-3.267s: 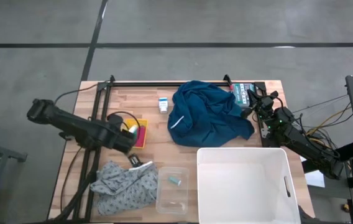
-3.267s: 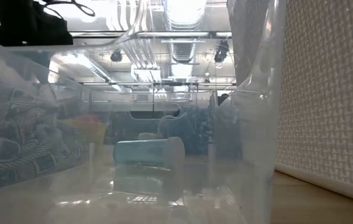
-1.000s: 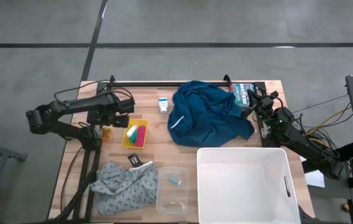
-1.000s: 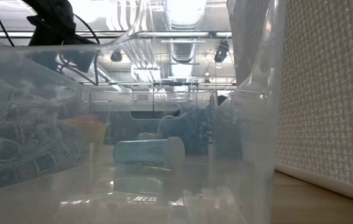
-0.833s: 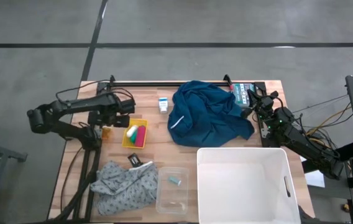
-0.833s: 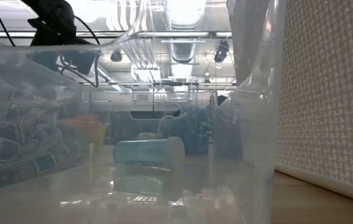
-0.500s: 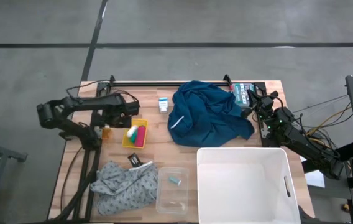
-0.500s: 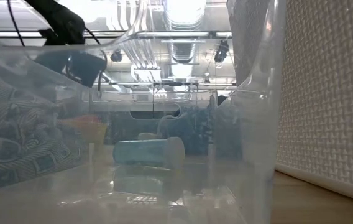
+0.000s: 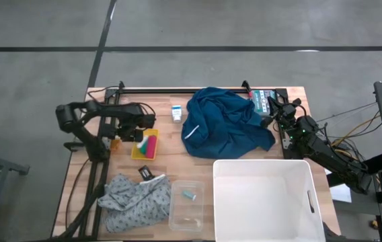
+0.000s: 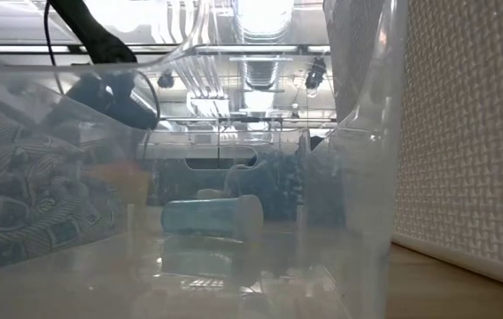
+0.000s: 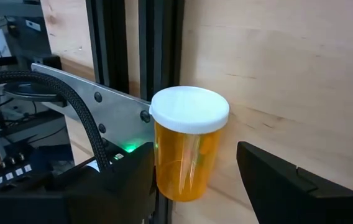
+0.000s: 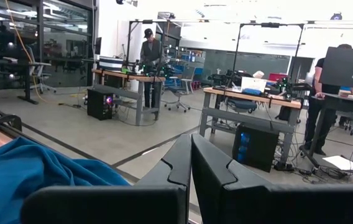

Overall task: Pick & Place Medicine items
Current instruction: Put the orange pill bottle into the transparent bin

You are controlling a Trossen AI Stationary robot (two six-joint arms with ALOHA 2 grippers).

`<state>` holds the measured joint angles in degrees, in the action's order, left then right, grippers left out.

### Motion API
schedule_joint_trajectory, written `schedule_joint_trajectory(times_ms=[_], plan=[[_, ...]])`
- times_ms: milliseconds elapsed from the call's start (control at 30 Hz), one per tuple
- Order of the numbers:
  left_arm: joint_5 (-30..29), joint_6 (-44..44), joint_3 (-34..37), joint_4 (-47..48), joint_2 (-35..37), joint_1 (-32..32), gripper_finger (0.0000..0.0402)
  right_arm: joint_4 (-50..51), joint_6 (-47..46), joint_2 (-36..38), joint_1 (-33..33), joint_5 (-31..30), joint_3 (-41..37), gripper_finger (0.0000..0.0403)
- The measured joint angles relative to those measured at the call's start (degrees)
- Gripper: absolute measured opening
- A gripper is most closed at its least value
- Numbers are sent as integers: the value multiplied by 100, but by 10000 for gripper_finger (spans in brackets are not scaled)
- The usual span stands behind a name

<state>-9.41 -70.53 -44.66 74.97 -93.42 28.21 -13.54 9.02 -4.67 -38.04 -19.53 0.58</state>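
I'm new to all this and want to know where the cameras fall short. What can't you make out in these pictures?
- Print on the small white carton: too small in the high view.
- Orange bottle: no label shows in the left wrist view.
- Contents of the clear tub: the low view blurs through its wall; only a pale blue cylinder shows.

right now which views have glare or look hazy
Low view: hazy, shot through the clear container walls, with ceiling lights glaring at the top. Right wrist view: bright room lights wash out the ceiling. High and left wrist views: evenly lit, orange bottle sharp.
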Motion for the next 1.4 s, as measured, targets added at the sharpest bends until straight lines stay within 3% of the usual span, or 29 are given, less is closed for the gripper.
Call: schedule_joint_trajectory(times_ms=[767,1200,1400], plan=[[-25,-143,-7,-32,311,-96,235,-1,-2,0,1,-2,0,8],[475,-2996,-4,172,558,-101,228,0,-2,0,0,-2,0,8],[695,-3212,-4,168,559,-101,215,0,-1,0,0,0,0,8]])
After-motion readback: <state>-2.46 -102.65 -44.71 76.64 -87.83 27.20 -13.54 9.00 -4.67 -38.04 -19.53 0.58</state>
